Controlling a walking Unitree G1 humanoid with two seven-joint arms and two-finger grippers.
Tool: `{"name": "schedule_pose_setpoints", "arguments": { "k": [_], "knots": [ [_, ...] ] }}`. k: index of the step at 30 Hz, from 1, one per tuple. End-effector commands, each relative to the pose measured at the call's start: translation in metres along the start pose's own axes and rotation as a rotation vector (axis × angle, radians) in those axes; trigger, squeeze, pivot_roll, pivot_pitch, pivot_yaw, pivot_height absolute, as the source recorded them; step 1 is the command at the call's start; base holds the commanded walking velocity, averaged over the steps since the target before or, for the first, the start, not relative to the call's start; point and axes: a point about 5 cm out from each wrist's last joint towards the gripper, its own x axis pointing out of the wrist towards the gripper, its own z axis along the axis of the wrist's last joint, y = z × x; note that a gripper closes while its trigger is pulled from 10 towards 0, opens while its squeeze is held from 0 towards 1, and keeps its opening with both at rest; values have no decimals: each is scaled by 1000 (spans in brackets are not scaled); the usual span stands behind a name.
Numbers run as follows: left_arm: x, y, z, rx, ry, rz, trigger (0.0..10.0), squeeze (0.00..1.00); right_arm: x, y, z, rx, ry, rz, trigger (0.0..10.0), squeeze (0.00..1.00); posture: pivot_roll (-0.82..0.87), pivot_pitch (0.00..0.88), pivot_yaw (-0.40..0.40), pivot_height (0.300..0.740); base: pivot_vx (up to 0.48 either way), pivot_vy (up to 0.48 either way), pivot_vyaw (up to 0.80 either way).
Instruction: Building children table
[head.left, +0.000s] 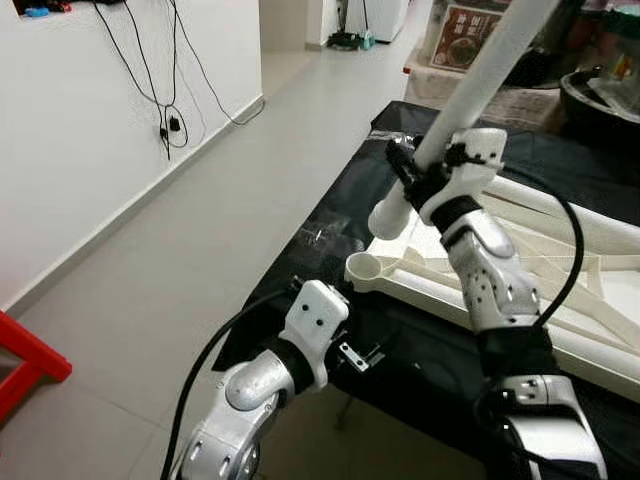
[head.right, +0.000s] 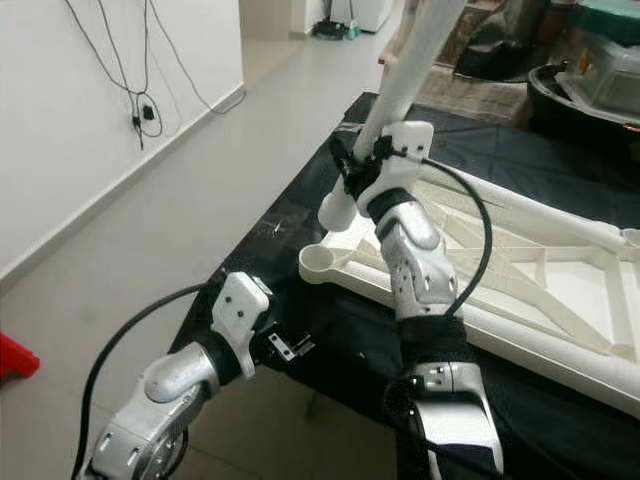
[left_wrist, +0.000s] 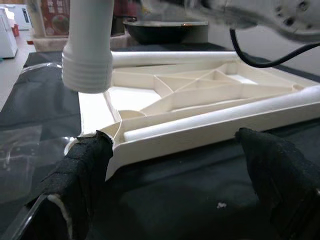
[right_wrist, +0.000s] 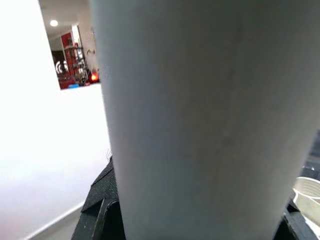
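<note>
Left eye view: right claw (head.left: 420, 172) clamps table leg (head.left: 480, 75).

Black-covered table (head.left: 420, 370) carries 1 upturned white tabletop frame (head.left: 560, 290)

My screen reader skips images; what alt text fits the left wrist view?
A white table leg with a threaded end hangs above the corner socket of an upturned white tabletop lying on black sheeting. The left gripper's two black fingers frame it, spread apart.
</note>
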Motion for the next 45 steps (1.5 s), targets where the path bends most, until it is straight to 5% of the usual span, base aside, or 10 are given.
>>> {"name": "schedule_pose_setpoints", "arguments": {
  "k": [1, 12, 17, 30, 45],
  "knots": [
    [-2, -1, -2, -17, 15, 1, 10000, 0, 0, -4, 0, 1, 1, 1, 10000, 0, 139, 142, -82, 740, 0, 0, 0],
    [-12, 1, 11, -3, 3, 37, 10000, 0, 16, -9, -11, 38, 57, 17, 10000, 0, 157, 254, -89, 740, 0, 0, 0],
    [-17, 7, 15, -8, 18, 78, 10000, 0, 21, -5, -6, 122, 41, 137, 10000, 0, 161, 282, -94, 740, 0, 0, 0],
    [-23, 10, 10, -14, 55, 91, 10000, 0, 14, 0, -14, 172, 115, 390, 10000, 0, 164, 273, -97, 740, 0, 0, 0],
    [-24, 9, 10, -15, 63, 94, 10000, 0, 1, -5, -26, 207, 220, 529, 10000, 0, 163, 261, -99, 740, 0, 0, 0]
  ]
}}
